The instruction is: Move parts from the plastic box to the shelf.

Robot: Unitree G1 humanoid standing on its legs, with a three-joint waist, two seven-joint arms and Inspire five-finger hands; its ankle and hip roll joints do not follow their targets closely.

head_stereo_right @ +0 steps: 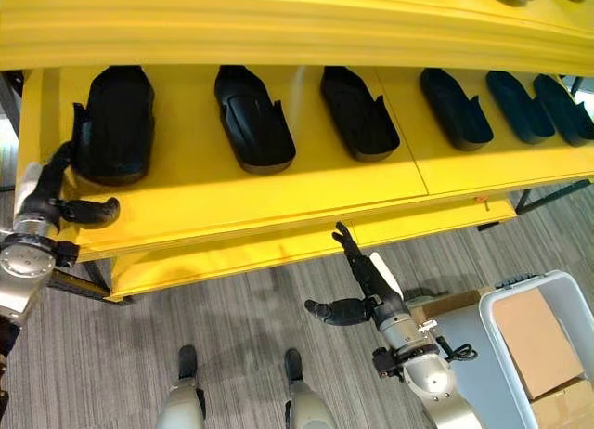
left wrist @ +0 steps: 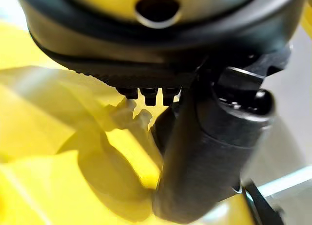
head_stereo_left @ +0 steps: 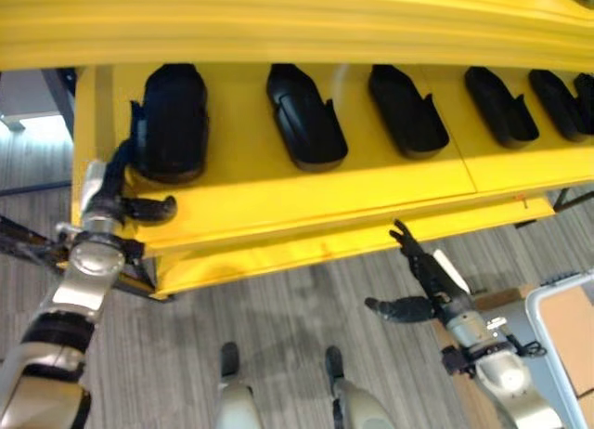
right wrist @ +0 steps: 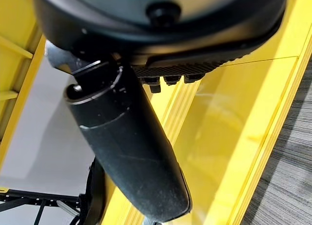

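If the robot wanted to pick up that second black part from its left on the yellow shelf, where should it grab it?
Probably by the rounded near end of the second black part, coming from the shelf's open front. That end lies closest to the edge, and neighbouring parts on either side leave less room for a sideways approach.

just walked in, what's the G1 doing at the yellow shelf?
It is loading black parts onto the yellow shelf. Several already lie in a row there. The left hand is at the leftmost part, at the shelf's left end; its fingers are in view beside the part. The right hand hangs open and empty below the shelf edge. A grey plastic box sits at lower right.
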